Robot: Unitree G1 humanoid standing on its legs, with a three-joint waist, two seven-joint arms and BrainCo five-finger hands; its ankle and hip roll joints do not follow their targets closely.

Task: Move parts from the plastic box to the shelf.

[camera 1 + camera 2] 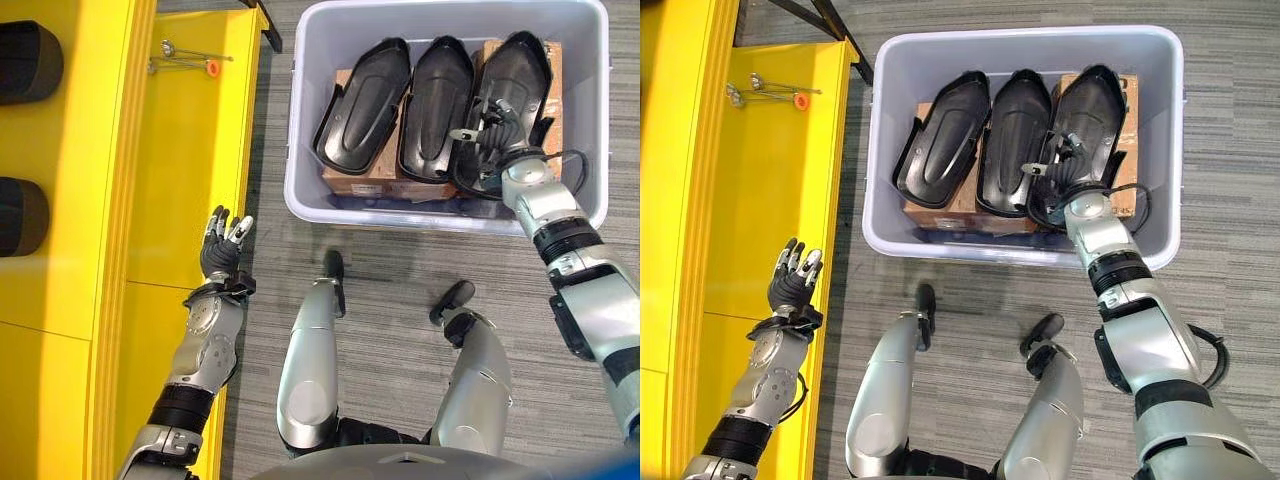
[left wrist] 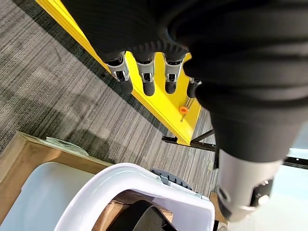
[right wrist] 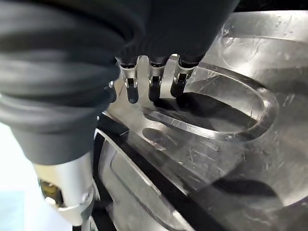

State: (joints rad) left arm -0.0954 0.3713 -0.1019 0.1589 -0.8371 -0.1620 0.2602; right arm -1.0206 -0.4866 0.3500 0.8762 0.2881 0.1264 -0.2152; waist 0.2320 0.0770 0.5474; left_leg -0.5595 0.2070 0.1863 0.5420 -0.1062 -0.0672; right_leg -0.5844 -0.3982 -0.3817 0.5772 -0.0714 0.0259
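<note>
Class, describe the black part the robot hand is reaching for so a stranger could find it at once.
Find the grey plastic box on the carpet. Three black parts lean in a row inside on cardboard cartons. It is the black part at the right end, the one under the right robot hand.

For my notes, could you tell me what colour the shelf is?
Bright yellow shelf, clearest in the left eye view.

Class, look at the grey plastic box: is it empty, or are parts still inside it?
Not empty. The plastic box holds three black parts side by side on brown cartons; the right robot hand is on the rightmost one.
</note>
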